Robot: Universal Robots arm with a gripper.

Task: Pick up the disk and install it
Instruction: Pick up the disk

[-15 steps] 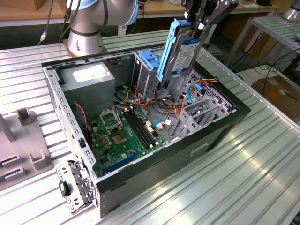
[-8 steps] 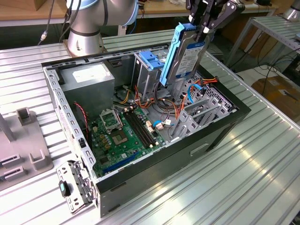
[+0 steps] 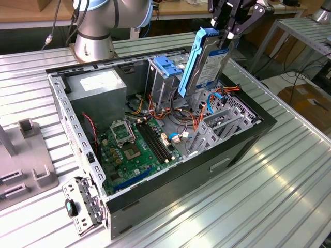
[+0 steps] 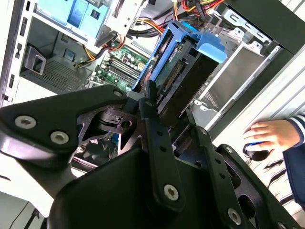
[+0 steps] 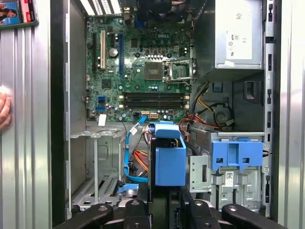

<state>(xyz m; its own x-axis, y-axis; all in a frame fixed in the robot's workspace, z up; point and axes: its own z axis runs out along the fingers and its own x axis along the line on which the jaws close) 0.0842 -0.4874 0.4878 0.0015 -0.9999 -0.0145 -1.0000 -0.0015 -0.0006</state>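
Robot arm's claw (image 3: 228, 32) is clamped on the upper end of the disk (image 3: 206, 62), which hangs on edge, slightly tilted, over the drive-cage corner of the open computer case (image 3: 170, 188). Can't tell whether the disk's lower end has crossed the case's rim. The blue rail frame runs along the disk's edge.

Inside the case are the motherboard (image 3: 135, 147) on its floor, the grey power-supply box (image 3: 98, 88) in a far corner, a blue bracket (image 3: 168, 67) in the cage just beside the disk, and a bare metal bay (image 3: 223, 126) below it, w/ orange cables (image 3: 195, 123) strung btwn. The case lies on its side on the ribbed tabletop (image 3: 269, 201). In the second wrist view, a person's hand (image 4: 270, 134) rests just outside the case wall.

Judgement: the disk is lifted but not seated, so this is the install leg. Doing it well prob. means squaring the rail frame w/ the bay's guides, taking out the tilt, and moving slowly so the lower edge clears the cables. The grip is at one end only, so a knock vs. the cage could swing the disk. The hand near the case is a hazard.
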